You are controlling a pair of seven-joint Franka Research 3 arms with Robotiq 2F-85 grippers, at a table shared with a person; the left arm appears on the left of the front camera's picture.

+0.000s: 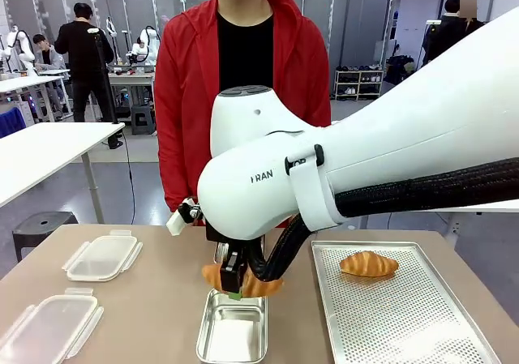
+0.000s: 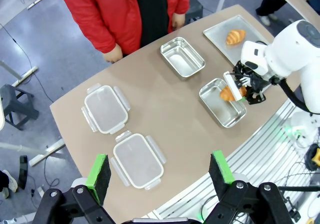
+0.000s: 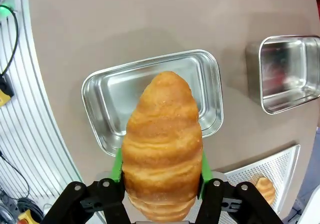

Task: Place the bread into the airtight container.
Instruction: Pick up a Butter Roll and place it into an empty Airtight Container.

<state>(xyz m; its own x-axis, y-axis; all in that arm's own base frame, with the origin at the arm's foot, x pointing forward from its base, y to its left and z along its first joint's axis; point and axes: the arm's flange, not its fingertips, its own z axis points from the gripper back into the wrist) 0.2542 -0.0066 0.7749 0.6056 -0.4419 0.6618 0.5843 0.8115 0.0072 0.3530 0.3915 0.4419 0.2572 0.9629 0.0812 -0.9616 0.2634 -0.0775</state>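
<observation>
Green pads [image 3: 118,165] of the right jaws are clamped on the middle of a golden croissant [image 3: 162,149], which hangs just above the near steel container [image 3: 95,92]. It has not been set down yet. The left jaws stand wide apart with nothing between their pads [image 2: 98,176], high above the tabletop [image 2: 165,114].

In the front view the croissant [image 1: 243,283] lies crosswise over the container's far end and looks longer than the container [image 1: 203,331] is wide. If let go here, I judge its tips could catch on the rims and bridge them, or one end could tip out onto the tabletop. A harder squeeze would likely crush the soft bread, and a nudge from the jaws could make the light pan slide.

Farther out are a second steel container [image 3: 290,72], a perforated tray [image 1: 405,323] holding another croissant [image 1: 369,263], and two clear plastic lids [image 1: 101,256] to the left. A person in a red jacket [image 1: 186,80] stands at the far side.

The only readable writing is "RAN" on the white arm casing [image 1: 268,176]; the rest of the word is cut off.
</observation>
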